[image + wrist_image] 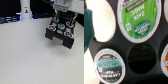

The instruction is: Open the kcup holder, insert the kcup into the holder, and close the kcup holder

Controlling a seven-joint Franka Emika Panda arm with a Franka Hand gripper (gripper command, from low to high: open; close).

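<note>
The kcup holder sits on the white table toward 2 o'clock in the exterior view. You see a black boxy unit, its upper face carrying round pods. The picture is blurred, so you cannot make out its fine detail.

The gripper hangs directly above the holder. Only its pale lower body and teal-tipped fingers show, cut off by the frame edge. The fingers are spread.

In the wrist view, the kcup fills the 12 o'clock area. Its glossy green foil lid is round with printed text and is cropped at the edge. A round empty slot lies just beside it in the black panel. A second pod with a dark lid sits at 7 o'clock.
</note>
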